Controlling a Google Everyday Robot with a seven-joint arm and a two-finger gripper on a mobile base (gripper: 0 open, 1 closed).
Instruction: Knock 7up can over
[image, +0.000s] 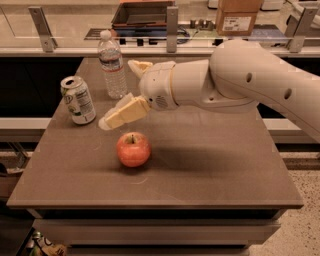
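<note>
The 7up can (78, 100) stands upright near the left edge of the brown table (215, 170); it is white and green with a silver top. My gripper (118, 95) reaches in from the right on a white arm, open and empty. Its lower finger (122, 114) points down-left, its tip a short way right of the can and apart from it. Its upper finger (138, 66) sits just right of the water bottle.
A clear plastic water bottle (111, 62) stands behind and right of the can. A red apple (133, 149) lies in front of the gripper. Behind the table runs a counter with a tray (142, 15) and a cardboard box (239, 15).
</note>
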